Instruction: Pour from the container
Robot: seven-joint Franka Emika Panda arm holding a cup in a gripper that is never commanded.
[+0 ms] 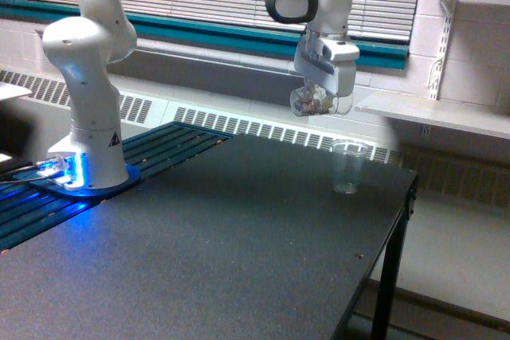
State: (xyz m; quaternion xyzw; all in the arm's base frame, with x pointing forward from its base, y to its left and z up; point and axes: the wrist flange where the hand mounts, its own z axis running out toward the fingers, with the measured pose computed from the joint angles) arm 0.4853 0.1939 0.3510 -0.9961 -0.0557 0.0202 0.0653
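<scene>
The container (313, 102), a small clear cup with pinkish-brown pieces inside, hangs in the air under the white arm's wrist. My gripper (319, 98) is shut on it, well above the dark table (199, 252). A taller clear plastic cup (348, 166) stands upright on the table near its far right corner. The container is up and to the left of that cup in the exterior view, a clear gap apart, and looks tilted.
The arm's white base (88, 141) with a blue light stands at the exterior view's left on a slatted surface. A white shelf (446, 113) juts out at the right, close behind the gripper. The table's right edge (390, 236) drops to the floor.
</scene>
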